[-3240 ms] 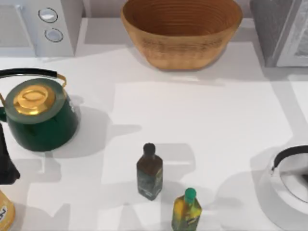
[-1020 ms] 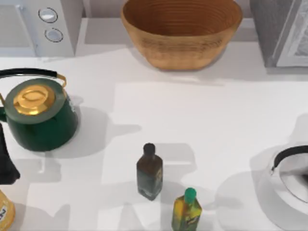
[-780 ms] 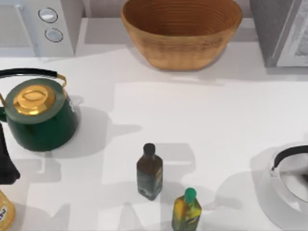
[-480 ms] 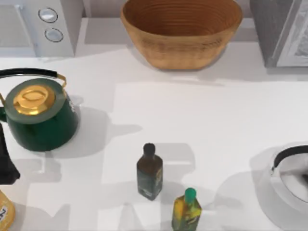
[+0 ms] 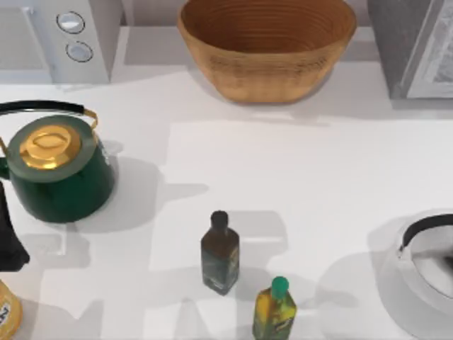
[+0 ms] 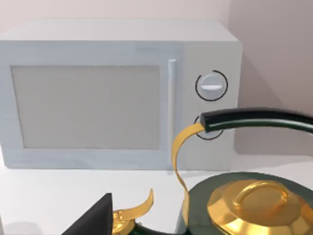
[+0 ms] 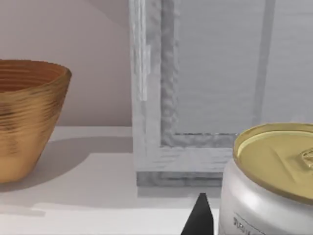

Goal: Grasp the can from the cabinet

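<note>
The right end effector (image 7: 200,223) hangs at the tabletop's far right corner, one dark fingertip just beside the silver, gold-topped can (image 7: 274,181); whether its grip is spread or pressed together cannot be told. The can stands upright in front of the grey cabinet (image 7: 195,98). From above, the grey shadow along the tabletop's (image 5: 297,177) right edge has thinned over the last seconds, which suggests the arm has closed in and the grasp is near or under way. The left end effector (image 6: 93,220), grip likewise unclear, sits parked at the left edge by the green kettle (image 5: 60,170) and microwave (image 5: 56,35). A woven basket (image 5: 267,46) lines the far edge; two bottles (image 5: 219,251) and a white kettle (image 5: 425,276) crowd the near edge.
</note>
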{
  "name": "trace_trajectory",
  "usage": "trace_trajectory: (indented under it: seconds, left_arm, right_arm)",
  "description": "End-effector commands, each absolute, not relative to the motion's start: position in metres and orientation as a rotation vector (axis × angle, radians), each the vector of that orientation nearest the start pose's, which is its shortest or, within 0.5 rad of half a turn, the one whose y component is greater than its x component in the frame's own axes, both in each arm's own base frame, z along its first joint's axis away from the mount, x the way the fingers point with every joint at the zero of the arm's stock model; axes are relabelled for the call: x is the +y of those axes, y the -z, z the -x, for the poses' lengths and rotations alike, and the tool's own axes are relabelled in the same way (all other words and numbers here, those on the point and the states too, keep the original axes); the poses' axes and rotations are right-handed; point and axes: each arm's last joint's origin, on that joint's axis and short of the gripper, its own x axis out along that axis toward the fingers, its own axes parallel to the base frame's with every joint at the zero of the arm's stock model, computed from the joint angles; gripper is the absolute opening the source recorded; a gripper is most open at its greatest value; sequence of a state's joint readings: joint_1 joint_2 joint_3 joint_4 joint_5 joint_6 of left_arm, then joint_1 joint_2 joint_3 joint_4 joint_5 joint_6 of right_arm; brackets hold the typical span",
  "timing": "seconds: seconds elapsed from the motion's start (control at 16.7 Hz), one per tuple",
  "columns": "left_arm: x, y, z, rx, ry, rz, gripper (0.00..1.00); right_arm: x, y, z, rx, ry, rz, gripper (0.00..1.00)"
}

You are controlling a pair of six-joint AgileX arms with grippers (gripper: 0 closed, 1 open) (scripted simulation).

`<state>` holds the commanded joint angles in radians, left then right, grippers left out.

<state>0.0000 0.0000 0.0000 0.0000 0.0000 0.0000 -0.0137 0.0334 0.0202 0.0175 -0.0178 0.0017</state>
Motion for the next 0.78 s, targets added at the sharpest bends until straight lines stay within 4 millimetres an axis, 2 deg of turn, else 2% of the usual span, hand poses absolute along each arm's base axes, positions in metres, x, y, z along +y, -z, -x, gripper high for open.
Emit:
trace_trajectory:
  seconds: [0.24,0.42,0.6,0.78]
  left_arm:
    - [-0.001,-0.160,-0.106,0.000,0.000,0.000,1.00]
    - [-0.001,-0.160,-0.106,0.000,0.000,0.000,1.00]
    - [-0.001,-0.160,-0.106,0.000,0.000,0.000,1.00]
    - [-0.001,-0.160,-0.106,0.000,0.000,0.000,1.00]
  right_arm:
    - [-0.006,-0.201,-0.115,-0.049,-0.056,0.006,0.00]
    - [-0.012,-0.234,-0.136,-0.074,-0.130,0.019,0.00]
    - [-0.027,-0.261,-0.174,-0.086,-0.221,0.034,0.00]
    - [-0.053,-0.269,-0.227,-0.080,-0.328,0.042,0.00]
